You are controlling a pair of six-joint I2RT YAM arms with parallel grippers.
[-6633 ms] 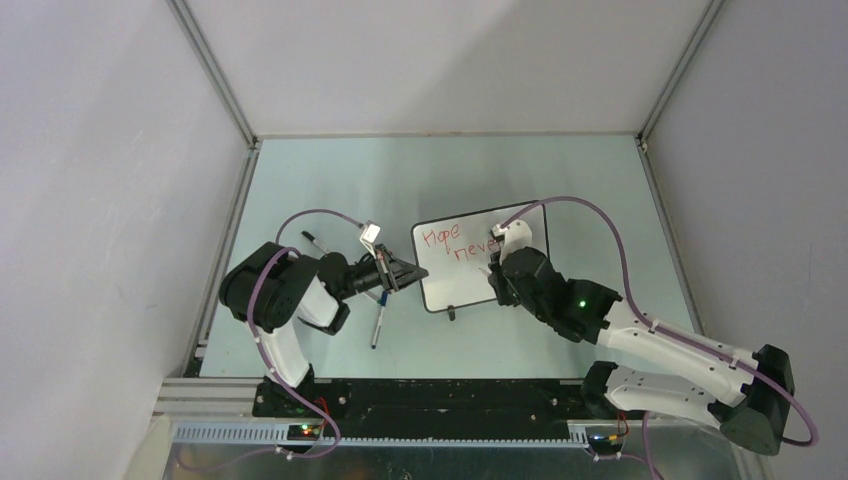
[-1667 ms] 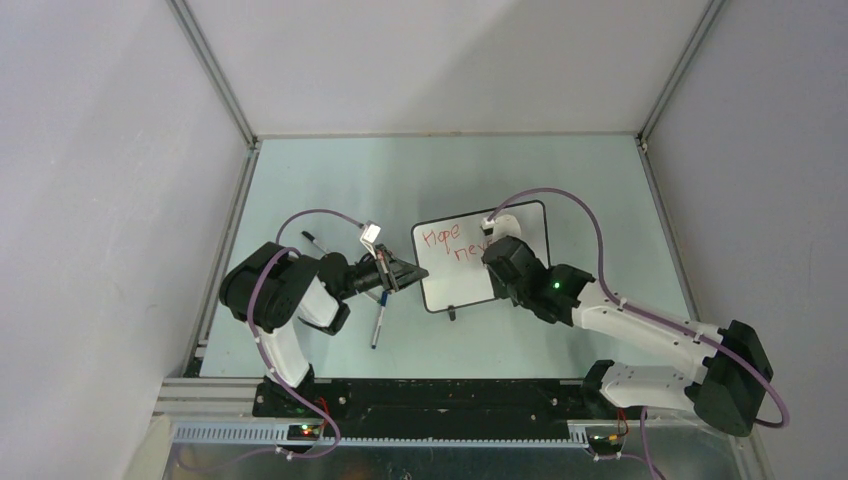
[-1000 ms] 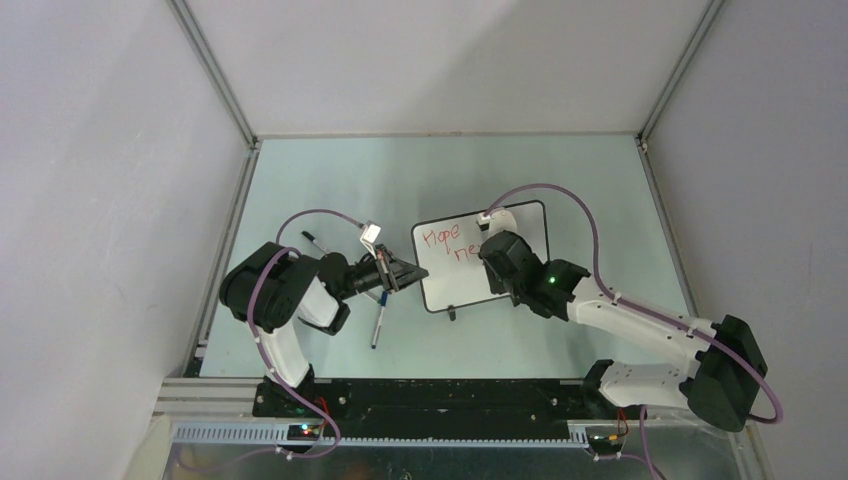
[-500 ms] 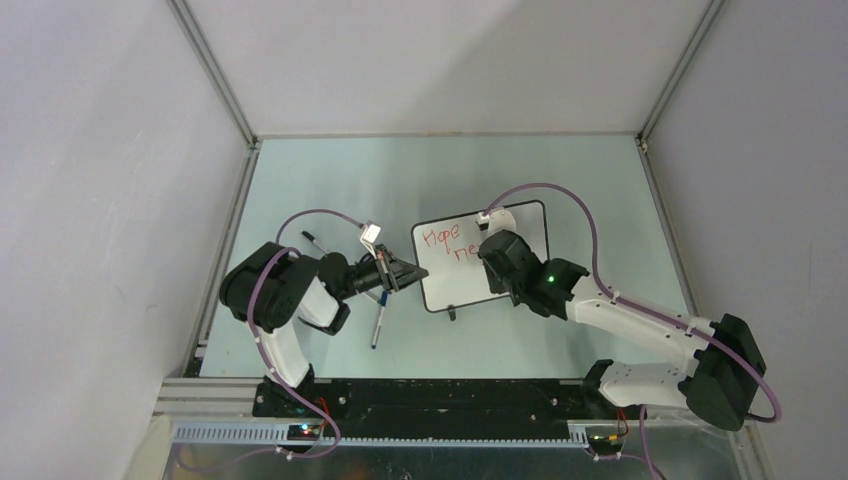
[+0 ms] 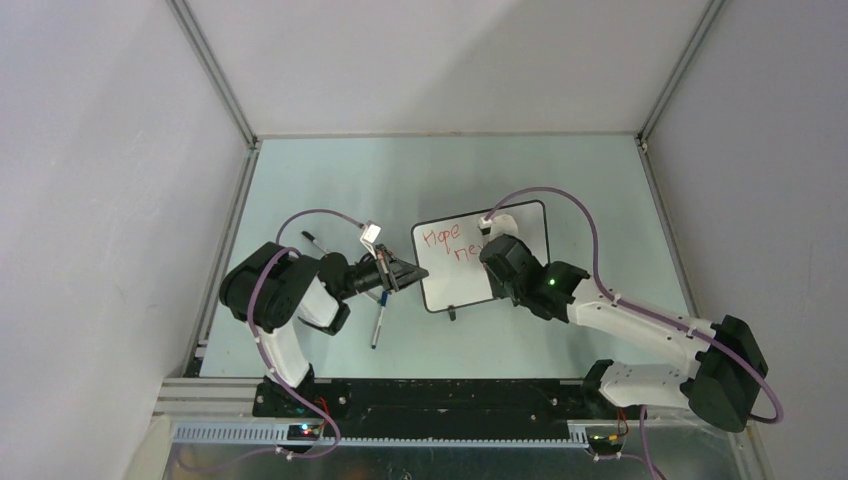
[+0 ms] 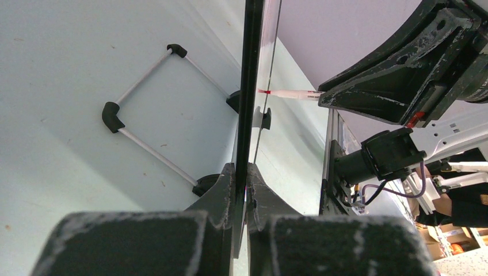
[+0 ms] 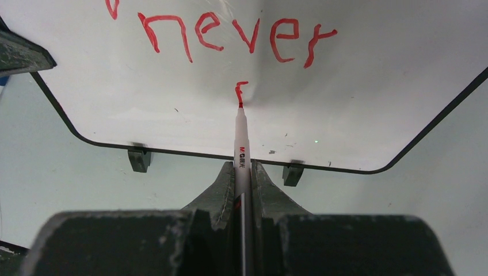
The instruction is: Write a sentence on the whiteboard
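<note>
The whiteboard (image 5: 452, 275) lies near the table's middle, black-framed, and also shows in the right wrist view (image 7: 368, 86). My left gripper (image 5: 412, 275) (image 6: 241, 172) is shut on its left edge (image 6: 251, 86). My right gripper (image 5: 492, 262) (image 7: 242, 172) is shut on a white red-ink marker (image 7: 241, 138), its tip touching the board. The sentence (image 5: 450, 243) in red reads "Hope" and "never" (image 7: 236, 34); a fresh "f" stroke (image 7: 240, 92) sits below "never" at the tip. The marker tip also shows in the left wrist view (image 6: 285, 93).
Two pens lie on the table by the left arm: a blue-tipped one (image 5: 377, 325) near the front and one (image 5: 314, 242) behind the wrist. A folding wire stand (image 6: 155, 115) shows behind the board. The board's two black feet (image 7: 138, 158) point toward the front edge.
My right gripper has moved left and down from the end of "never" to a new line below it. A red "f" stroke has appeared. My left arm has not moved.
</note>
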